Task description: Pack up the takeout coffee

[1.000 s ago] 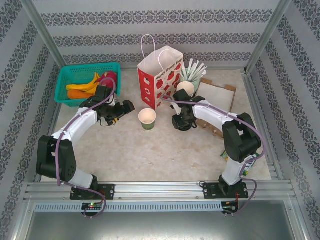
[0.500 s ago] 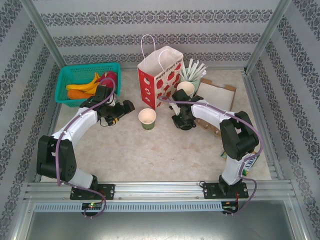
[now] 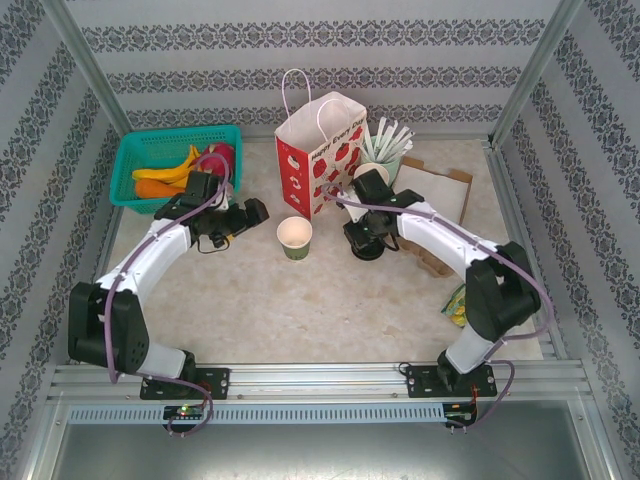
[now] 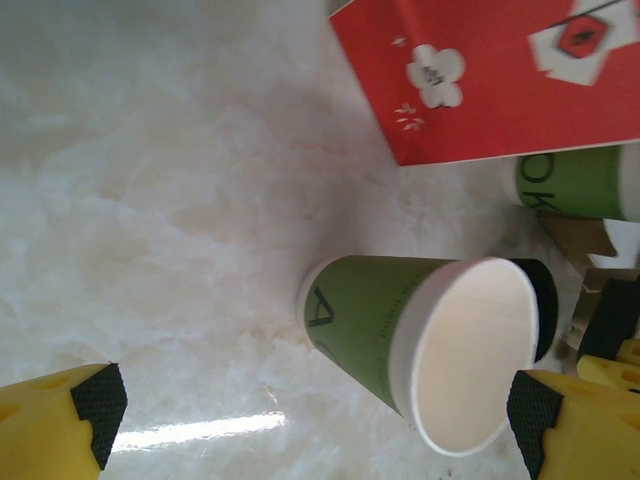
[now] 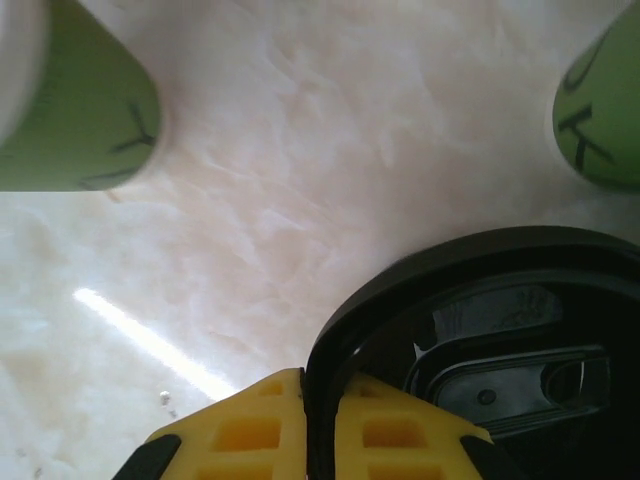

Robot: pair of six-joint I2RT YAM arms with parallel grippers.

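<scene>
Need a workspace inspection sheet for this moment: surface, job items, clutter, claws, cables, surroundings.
Surface: pale marble-look tabletop, no spills seen.
Job's things: green cup upright, lidless, in front of the bag; black lid pinched at its rim.
Clutter: red strawberry bag; teal basket with yellow and orange items; second green cup beside the bag; white sticks; cardboard tray.
Claws: left claw open, empty, facing the green cup; right claw shut on the black lid.
Cables: purple cables run along both arms, no snag seen.
Surroundings: patterned walls; metal frame.
</scene>
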